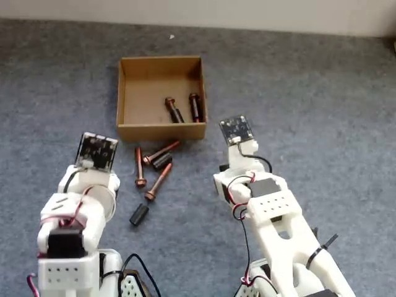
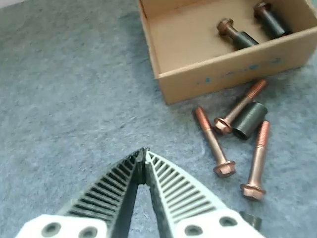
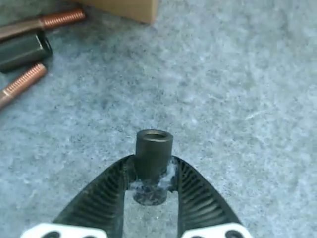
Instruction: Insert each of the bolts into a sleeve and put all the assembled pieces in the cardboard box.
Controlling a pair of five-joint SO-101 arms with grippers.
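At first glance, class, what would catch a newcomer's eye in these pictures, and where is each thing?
The open cardboard box sits at the far middle of the grey carpet, with two assembled pieces lying inside. Just in front of it, three copper bolts lie scattered beside a loose sleeve. The right gripper is closed on a dark sleeve.

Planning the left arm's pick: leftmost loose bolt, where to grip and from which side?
Probably the shank near the head end, from above, fingers across it. The bolt lies flat on the carpet, head away from the box. Mid-shank another bolt's head sits close; near its own head both sides look free.
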